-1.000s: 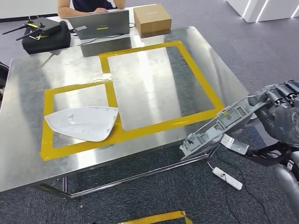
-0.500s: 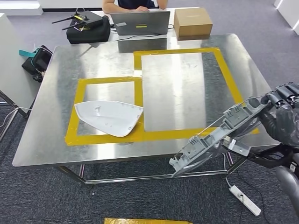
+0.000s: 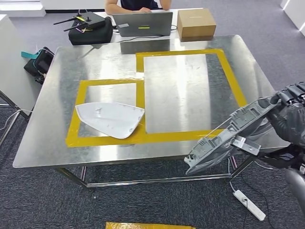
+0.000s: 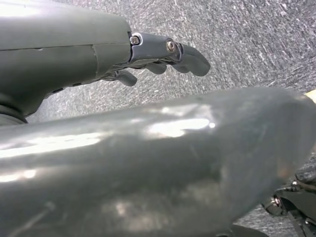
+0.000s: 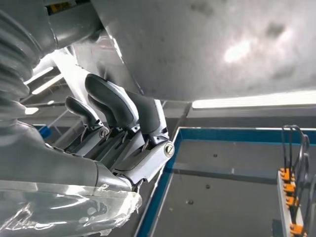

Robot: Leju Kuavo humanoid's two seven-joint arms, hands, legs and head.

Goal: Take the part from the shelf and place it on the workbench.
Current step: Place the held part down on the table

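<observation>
Fingers of the right hand [image 3: 289, 121] grip the grey part [image 3: 230, 133] beside the workbench [image 3: 46, 124], unplaced, while the left hand's fingers [image 4: 175, 52] hang apart, holding nothing.

I find no legible text, label, brand, number or sign; the marks on the laptop [image 3: 143, 23] lid are too small to read.

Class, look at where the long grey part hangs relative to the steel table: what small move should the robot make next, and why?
Probably carry the long grey ribbed plastic part inward over the steel workbench. The right hand holds it off the table's near right corner, and the large yellow-taped rectangle lies bare.
</observation>
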